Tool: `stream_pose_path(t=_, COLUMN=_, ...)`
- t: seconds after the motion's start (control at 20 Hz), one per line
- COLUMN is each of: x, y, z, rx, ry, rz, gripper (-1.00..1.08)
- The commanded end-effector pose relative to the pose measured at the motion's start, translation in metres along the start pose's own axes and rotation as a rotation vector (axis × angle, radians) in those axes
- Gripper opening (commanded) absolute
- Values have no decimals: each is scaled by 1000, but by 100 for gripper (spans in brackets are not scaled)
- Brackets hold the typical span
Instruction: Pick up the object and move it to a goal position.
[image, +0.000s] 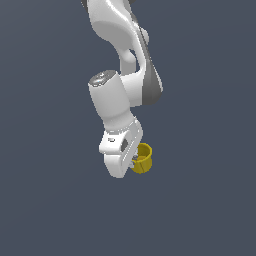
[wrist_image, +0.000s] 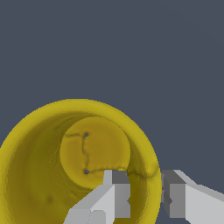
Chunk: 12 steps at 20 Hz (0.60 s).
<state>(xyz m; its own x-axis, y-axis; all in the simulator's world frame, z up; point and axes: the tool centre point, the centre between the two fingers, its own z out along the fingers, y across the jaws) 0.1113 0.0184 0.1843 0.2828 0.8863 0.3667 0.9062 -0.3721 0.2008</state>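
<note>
The arm is bending down, its hand (image: 131, 161) tilting toward the exterior view's right. The hand is pinching the yellow cup's (image: 143, 158) wall, one finger (wrist_image: 114, 194) inside, one outside.

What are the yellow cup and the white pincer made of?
The cup looks like matte plastic or clay: dull yellow, slightly bumpy, no shine. The pincer looks like smooth hard plastic or painted metal, white with flat grey tips. It is a rendered picture, so I can't be sure.

Open grey space all round arm (image: 125, 95); only yellow cup (image: 143, 158) at fingers (wrist_image: 117, 197).
</note>
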Motion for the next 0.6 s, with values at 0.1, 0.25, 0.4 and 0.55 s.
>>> stream_pose_path(t=0.1, x=10, y=17, z=-21, rx=-40, ry=66, rz=-68, gripper=-100)
stream_pose_path(t=0.25, x=15, y=27, z=-34, rx=-64, ry=108, rz=-111, gripper=-100)
stream_pose_path(t=0.4, x=20, y=35, z=-48, rx=-87, ry=150, rz=-154, gripper=-100)
stream_pose_path(t=0.55, x=26, y=44, z=-62, rx=-110, ry=193, rz=-198, gripper=-100)
